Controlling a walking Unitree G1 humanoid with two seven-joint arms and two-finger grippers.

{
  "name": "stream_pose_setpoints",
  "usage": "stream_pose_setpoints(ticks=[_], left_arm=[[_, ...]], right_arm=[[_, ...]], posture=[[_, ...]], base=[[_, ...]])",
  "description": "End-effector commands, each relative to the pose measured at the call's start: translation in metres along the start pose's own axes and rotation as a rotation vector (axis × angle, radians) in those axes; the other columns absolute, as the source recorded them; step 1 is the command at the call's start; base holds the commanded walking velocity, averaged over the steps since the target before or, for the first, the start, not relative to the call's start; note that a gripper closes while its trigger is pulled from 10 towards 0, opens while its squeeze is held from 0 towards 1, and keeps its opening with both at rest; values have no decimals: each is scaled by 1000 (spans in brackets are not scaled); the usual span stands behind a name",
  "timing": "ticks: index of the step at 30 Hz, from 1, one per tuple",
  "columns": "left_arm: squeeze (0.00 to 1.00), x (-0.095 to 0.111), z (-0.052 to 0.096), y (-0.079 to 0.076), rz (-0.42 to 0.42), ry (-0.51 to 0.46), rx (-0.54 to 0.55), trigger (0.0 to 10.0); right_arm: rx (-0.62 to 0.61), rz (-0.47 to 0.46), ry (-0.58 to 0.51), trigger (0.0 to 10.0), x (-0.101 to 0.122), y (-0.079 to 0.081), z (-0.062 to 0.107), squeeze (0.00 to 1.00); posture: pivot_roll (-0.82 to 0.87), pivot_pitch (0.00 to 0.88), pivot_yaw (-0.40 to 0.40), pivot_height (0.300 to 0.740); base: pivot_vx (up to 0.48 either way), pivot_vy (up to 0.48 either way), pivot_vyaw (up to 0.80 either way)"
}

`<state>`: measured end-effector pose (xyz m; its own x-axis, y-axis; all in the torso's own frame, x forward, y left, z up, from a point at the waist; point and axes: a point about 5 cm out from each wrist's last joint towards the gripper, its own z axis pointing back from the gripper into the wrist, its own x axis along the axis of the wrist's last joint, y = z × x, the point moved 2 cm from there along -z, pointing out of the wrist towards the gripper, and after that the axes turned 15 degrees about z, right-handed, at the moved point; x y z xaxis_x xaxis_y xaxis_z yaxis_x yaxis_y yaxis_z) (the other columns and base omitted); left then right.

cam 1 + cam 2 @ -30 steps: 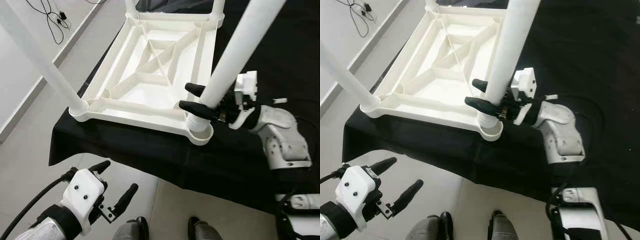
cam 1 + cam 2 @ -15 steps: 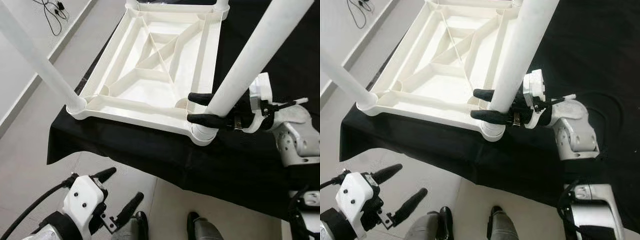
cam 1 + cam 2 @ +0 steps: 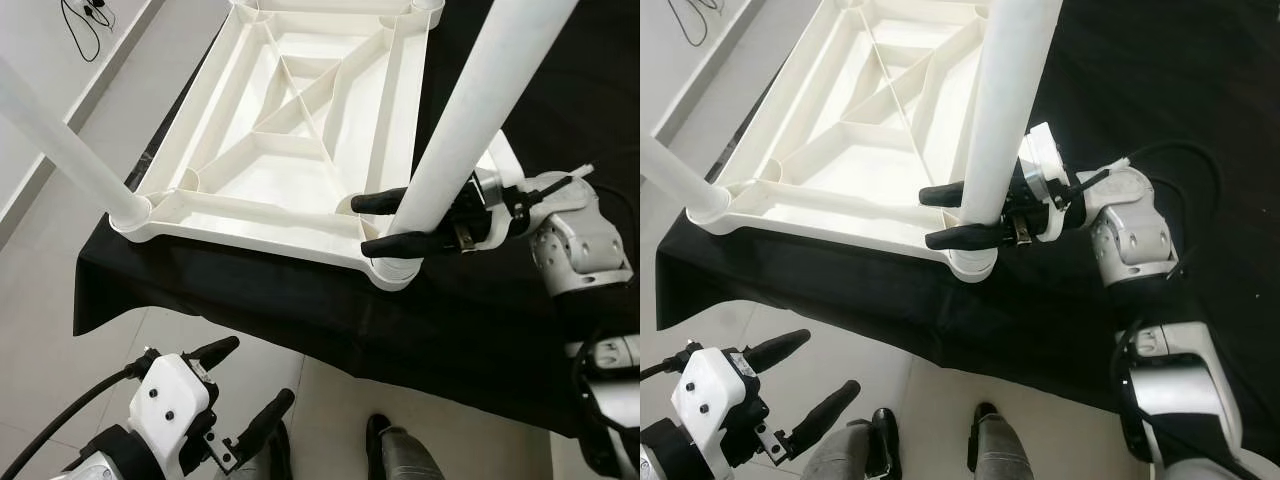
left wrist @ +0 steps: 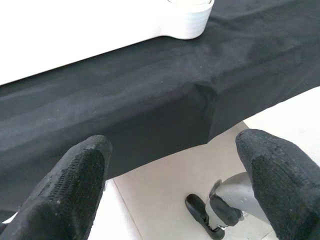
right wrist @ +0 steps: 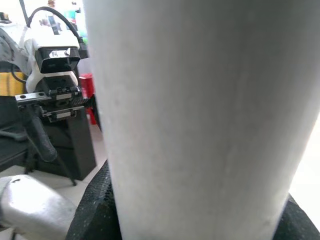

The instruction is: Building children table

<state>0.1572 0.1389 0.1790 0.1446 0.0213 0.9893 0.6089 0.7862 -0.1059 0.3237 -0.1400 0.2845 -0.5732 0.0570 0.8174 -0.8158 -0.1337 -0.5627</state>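
Eye views: white tabletop (image 3: 290, 130) lies upside down on the black-clothed worktop (image 3: 480, 320), ribs up. Right gripper (image 3: 385, 222) pinches the near-right leg (image 3: 470, 120) just above its corner socket (image 3: 395, 272). Another leg (image 3: 60, 150) stands in the near-left corner. Left gripper (image 3: 240, 385) hangs spread in front of the worktop edge.
Left wrist: fingers (image 4: 75, 185) wide apart, cloth edge and a tabletop corner ahead.
Right wrist: leg fills the frame, apparently gripped between the pads (image 5: 95, 205).
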Motion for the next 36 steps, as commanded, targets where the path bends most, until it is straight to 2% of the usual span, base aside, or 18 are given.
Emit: stream_pose_setpoints(ticks=[1, 10, 24, 26, 29, 36], left_arm=[[0, -4, 2, -4, 26, 16, -17, 10000], [0, -5, 1, -6, 29, 14, -20, 10000], [0, -4, 2, -5, 23, 18, -25, 10000], [0, -4, 2, -3, 22, 18, -24, 10000], [0, -4, 2, -3, 22, 19, -24, 10000], [0, -4, 3, -2, 19, 23, -25, 10000]], right_arm=[[75, -125, 17, 10000, -22, 14, -9, 0], [98, -125, -13, 10000, -21, 8, -20, 0], [108, -121, 2, 10000, -35, 17, -24, 0], [151, -124, 14, 10000, -34, 26, -24, 0], [196, -115, 35, 10000, -33, 31, -26, 0], [259, -88, 46, 10000, -26, 29, -31, 0]], posture=[[52, 416, 61, 740], [55, 409, 55, 740], [57, 412, 63, 740], [57, 415, 69, 740], [60, 415, 71, 740], [70, 419, 67, 740]], base=[[0, 0, 0], [0, 0, 0], [0, 0, 0], [0, 0, 0], [0, 0, 0], [0, 0, 0]])
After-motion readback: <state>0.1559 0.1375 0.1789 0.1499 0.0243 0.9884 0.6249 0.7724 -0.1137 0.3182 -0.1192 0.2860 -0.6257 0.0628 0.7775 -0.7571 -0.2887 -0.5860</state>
